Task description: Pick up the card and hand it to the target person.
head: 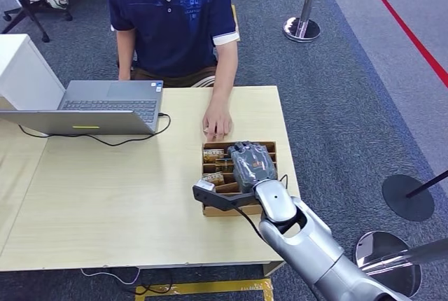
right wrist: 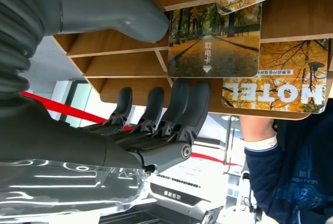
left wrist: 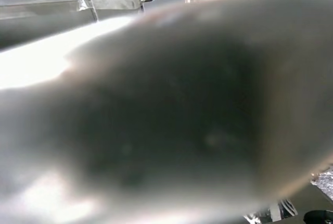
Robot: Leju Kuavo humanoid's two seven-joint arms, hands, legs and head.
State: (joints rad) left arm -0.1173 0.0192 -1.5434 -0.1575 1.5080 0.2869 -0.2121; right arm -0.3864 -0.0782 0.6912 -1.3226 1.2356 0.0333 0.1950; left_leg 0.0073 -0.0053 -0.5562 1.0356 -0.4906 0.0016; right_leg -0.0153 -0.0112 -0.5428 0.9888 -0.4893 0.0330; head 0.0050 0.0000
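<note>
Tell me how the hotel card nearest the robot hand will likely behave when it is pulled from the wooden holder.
The card looks thin and flat, so probably light and fairly stiff. Its glossy printed face suggests it may slip in the robot hand. It leans in a slot of the wooden holder, so it should slide out rather than roll.

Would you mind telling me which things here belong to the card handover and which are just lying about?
Part of the job:
right hand
hotel cards
wooden card rack
seated person

Just lying about:
laptop
black cable
white box
stanchion base
</note>
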